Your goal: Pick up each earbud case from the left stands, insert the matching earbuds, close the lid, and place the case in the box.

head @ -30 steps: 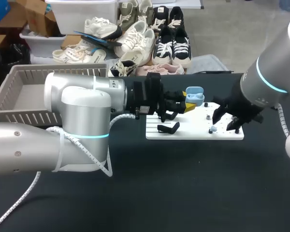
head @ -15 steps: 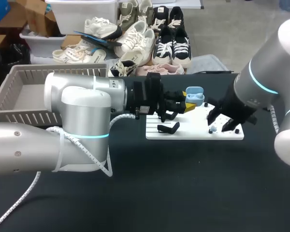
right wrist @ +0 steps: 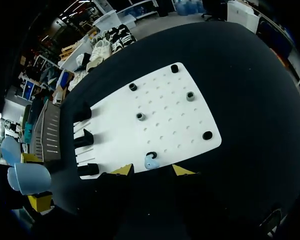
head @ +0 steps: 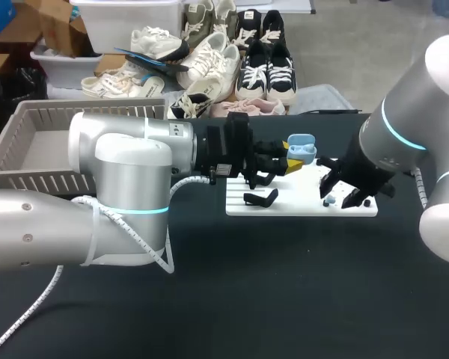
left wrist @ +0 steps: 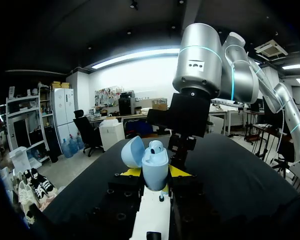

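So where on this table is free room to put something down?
The black table in front of the white board is bare. The board is crowded: left gripper holds the blue case over it, right gripper hangs above an earbud.

Robotics lab: robot arm (head: 127,164), black table (head: 284,299)

A black table (head: 284,299) carried a flat white board (head: 303,200), lying toward one o'clock from the tabletop's middle in the head view, its long side running from nine to three o'clock. Small black round sockets (right wrist: 190,96) stood scattered over the board's three-o'clock half (a grid of small holes dotted the same half), well apart from each other.
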Available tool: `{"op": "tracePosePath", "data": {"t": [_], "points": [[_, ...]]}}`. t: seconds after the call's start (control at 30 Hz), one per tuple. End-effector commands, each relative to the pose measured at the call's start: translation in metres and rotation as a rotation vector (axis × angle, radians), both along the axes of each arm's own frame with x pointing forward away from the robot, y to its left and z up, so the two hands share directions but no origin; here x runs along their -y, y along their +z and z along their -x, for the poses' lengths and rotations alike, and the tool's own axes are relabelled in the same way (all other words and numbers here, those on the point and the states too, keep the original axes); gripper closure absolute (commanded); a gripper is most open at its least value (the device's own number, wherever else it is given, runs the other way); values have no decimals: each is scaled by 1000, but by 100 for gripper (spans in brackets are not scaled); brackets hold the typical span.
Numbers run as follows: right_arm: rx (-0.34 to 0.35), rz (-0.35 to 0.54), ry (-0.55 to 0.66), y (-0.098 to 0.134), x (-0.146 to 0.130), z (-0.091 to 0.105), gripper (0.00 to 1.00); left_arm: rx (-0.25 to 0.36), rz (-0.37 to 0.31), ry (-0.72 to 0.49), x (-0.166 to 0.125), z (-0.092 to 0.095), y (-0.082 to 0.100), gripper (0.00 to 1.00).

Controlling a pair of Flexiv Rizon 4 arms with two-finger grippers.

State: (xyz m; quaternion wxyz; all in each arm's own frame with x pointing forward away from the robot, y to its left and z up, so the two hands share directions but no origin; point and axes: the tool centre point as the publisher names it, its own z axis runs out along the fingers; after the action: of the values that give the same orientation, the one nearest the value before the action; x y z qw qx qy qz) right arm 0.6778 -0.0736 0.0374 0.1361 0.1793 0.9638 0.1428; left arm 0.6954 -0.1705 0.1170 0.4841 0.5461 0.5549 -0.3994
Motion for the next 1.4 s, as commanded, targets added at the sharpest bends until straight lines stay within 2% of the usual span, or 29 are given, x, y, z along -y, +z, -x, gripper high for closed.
{"op": "tracePosePath", "data": {"t": [0.03,1.4], "points": [[-2,-1,-8,-4,0,-3,57,2,4,3,0,0,-1,100],[-20,-15,5,-15,-2,-7,59,2,4,3,0,0,-1,100]]}}
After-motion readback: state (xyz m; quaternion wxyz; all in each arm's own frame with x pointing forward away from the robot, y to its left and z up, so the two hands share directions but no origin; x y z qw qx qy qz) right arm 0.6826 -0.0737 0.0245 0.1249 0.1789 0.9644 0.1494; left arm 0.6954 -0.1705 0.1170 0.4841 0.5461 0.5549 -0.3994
